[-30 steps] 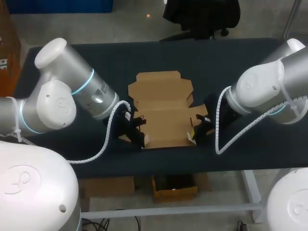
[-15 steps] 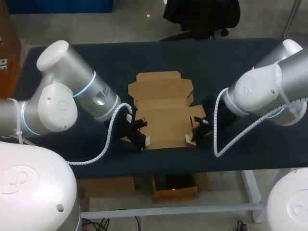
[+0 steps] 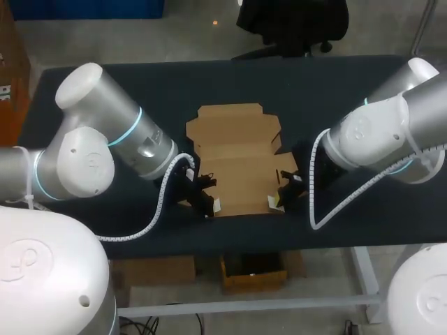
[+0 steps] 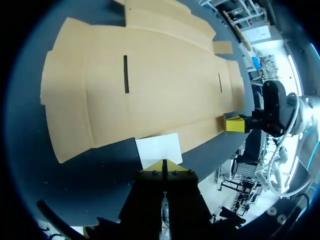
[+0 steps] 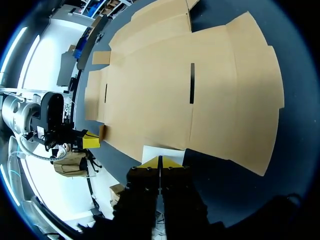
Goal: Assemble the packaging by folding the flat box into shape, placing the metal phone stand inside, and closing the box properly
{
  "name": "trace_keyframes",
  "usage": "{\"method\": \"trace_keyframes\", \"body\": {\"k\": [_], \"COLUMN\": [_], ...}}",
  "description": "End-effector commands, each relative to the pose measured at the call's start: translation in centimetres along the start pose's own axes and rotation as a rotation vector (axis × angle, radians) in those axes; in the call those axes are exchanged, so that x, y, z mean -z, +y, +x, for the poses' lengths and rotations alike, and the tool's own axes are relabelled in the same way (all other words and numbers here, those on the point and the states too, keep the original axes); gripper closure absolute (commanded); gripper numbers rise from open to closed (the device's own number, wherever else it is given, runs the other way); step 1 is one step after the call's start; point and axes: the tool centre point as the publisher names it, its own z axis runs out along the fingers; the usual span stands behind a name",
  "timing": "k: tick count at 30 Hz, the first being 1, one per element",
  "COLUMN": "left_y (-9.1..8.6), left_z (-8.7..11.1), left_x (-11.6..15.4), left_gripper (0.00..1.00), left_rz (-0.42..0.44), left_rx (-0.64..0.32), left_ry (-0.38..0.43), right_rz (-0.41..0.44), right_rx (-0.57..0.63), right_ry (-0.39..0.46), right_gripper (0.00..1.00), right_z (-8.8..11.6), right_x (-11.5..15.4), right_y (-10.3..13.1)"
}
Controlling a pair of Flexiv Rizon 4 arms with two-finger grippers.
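Yellow tips pressed together, the left pincer sits at the near-left corner of the box. The right pincer, also pressed together, mirrors it at the near-right corner. A white tab ahead of each seems to overlap the box's near edge, probably to raise that flap. Beyond, the box lies unfolded on the surface. The phone stand is in no view.

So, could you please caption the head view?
Left gripper and right gripper at the near corners of the flat box on the table.
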Motion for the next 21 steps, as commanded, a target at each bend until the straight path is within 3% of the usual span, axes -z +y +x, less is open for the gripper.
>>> {"method": "trace_keyframes", "body": {"k": [1, 21], "left_y": [0.1, -0.4], "left_z": [0.1, 0.3], "left_x": [-0.6, -1.7], "left_gripper": [1.0, 1.0], "left_rz": [0.017, 0.098], "left_rx": [-0.001, -0.026], "left_ry": [-0.007, -0.047], "right_rz": [0.001, 0.014], "right_rx": [-0.001, 0.002], "right_ry": [-0.001, -0.011], "right_gripper": [1.0, 1.0], "right_z": [-0.1, -0.4], "right_x": [-0.4, -1.0], "right_y": [0.1, 0.5]}}
